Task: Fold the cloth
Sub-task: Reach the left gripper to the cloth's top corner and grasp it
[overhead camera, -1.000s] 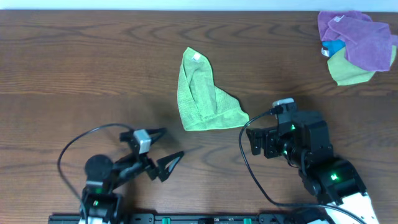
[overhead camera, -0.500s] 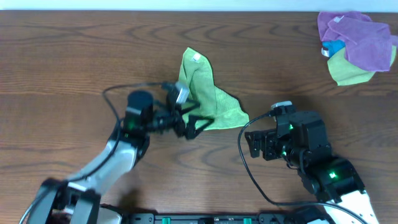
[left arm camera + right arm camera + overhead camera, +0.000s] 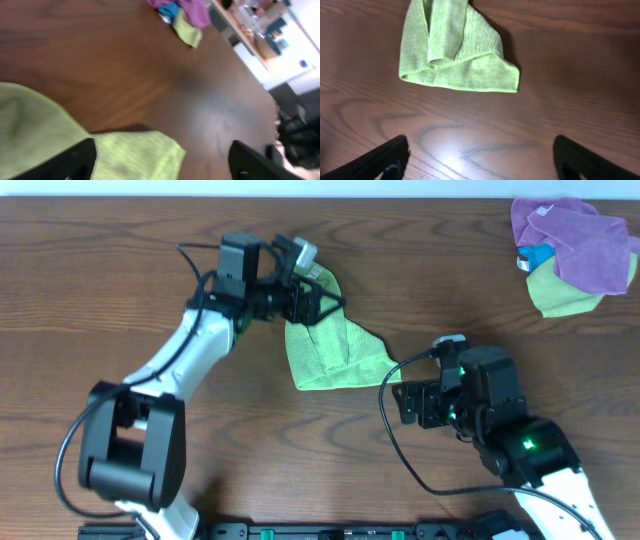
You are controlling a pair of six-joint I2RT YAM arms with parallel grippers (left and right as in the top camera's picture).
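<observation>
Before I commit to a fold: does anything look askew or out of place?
The cloth, at the centre of the table, is not flat: it lies in a lopsided wedge, one side doubled over itself, so its edges don't line up. The left pincer hangs open over its far end. Nothing looks spilled or damaged.

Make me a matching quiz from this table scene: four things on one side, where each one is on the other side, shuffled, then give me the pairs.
Things:
1. lime-green cloth
2. purple cloth
3. left arm
4. right arm

Places:
A. far right corner of the table
B. near right side, off the lime-green cloth
C. middle of the table
D. reaching over the lime-green cloth's far end

Pairs: 1-C, 2-A, 3-D, 4-B
</observation>
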